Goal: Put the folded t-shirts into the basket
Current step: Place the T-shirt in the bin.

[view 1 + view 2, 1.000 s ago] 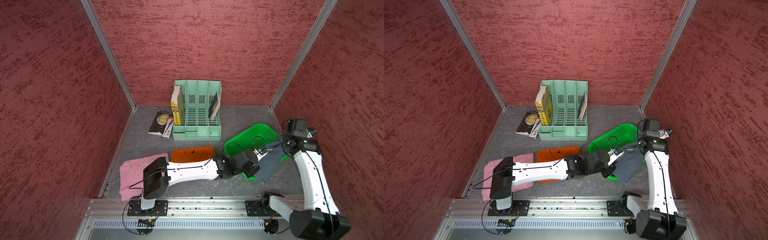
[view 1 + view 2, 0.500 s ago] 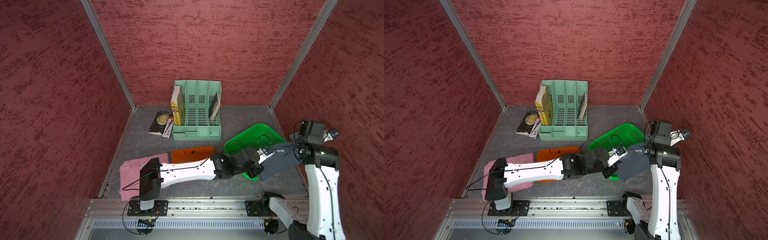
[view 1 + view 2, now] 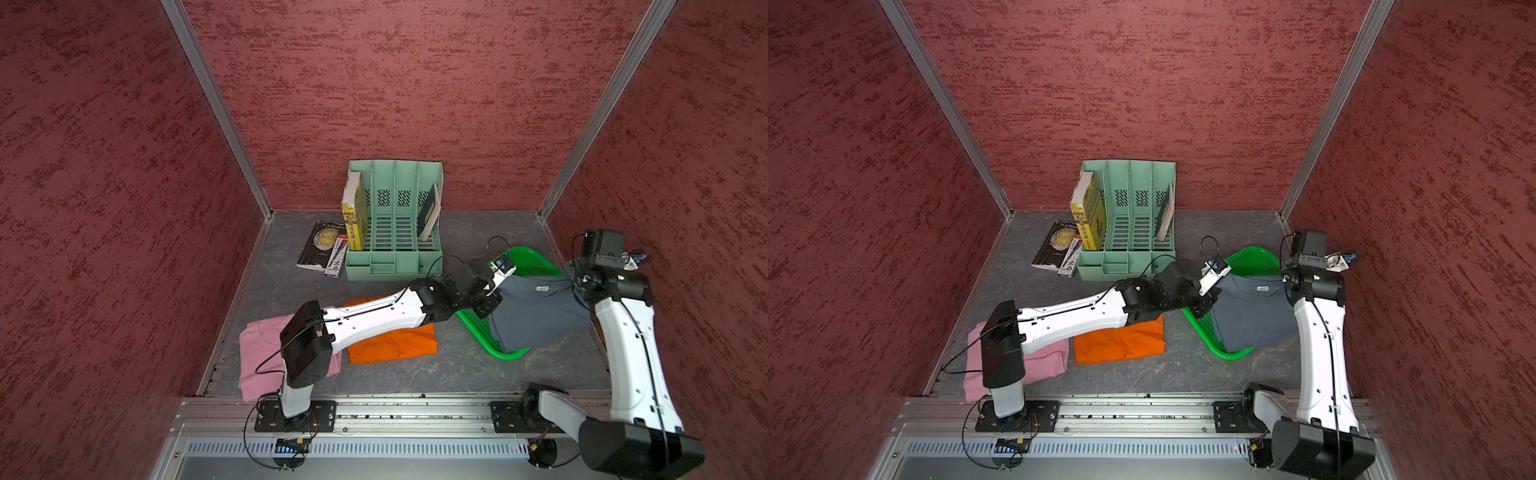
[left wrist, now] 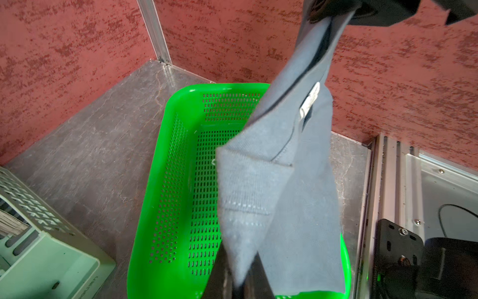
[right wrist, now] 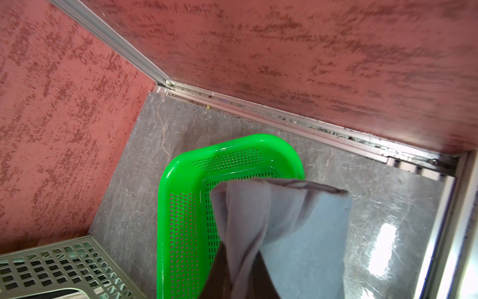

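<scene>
Your left end effector clamped on one collar-side corner of grey tee; right end effector clamped on other corner. Tee hangs spread between them over basket and covers most of it. You can't tell if hem touches basket. Left wrist view: cloth pinched in closed jaws, basket below. Orange tee and pink tee flat on counter, outside basket, partly under your left arm.

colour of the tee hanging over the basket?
Slate grey-blue tee; shows best in the left wrist view.
</scene>
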You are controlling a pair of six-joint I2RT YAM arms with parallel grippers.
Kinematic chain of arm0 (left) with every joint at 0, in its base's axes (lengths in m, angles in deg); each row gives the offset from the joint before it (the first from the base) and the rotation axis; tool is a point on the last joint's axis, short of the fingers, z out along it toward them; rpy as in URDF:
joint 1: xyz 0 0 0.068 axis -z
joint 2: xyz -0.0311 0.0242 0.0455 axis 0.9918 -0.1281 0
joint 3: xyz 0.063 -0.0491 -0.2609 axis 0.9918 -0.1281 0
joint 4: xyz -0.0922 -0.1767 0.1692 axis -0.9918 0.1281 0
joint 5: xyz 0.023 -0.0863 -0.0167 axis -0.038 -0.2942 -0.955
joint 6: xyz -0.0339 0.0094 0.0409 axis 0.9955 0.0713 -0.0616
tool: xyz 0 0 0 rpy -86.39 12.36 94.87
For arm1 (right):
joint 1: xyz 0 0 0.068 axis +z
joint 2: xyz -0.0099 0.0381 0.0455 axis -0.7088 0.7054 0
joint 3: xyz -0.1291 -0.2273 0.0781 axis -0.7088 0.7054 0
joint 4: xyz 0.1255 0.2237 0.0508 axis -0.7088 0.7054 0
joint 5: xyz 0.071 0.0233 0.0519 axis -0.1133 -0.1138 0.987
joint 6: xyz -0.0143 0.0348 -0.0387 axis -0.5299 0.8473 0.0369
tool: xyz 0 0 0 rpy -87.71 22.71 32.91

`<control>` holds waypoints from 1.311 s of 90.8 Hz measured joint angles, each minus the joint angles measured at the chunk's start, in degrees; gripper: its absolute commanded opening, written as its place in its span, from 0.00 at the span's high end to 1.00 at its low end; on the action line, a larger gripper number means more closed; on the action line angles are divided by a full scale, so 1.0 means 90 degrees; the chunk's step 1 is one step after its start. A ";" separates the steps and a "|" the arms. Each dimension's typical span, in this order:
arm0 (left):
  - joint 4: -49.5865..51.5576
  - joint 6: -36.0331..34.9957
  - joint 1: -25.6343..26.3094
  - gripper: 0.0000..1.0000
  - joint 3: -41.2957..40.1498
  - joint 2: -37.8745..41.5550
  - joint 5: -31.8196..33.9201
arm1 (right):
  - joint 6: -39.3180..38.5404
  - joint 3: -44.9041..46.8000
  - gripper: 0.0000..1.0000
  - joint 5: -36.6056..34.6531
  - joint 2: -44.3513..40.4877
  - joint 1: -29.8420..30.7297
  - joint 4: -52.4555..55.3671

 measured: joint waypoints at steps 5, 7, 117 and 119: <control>0.0000 0.0010 -0.0066 1.00 0.0000 -0.0148 -0.0051 | 0.0000 0.0070 1.00 0.0041 0.0172 0.0000 -0.0092; 0.0000 0.0015 -0.0085 1.00 -0.0005 -0.0216 -0.0070 | 0.0000 0.0085 1.00 0.0051 0.0257 0.0000 -0.0107; -0.0685 0.0998 -0.0342 1.00 -0.0665 -0.1321 0.0517 | -0.0520 -0.0097 1.00 0.1039 0.3393 0.0420 -0.1787; -0.0702 0.0998 -0.0342 1.00 -0.0665 -0.1326 0.0556 | -0.0512 -0.0129 1.00 0.1042 0.3429 0.0420 -0.1787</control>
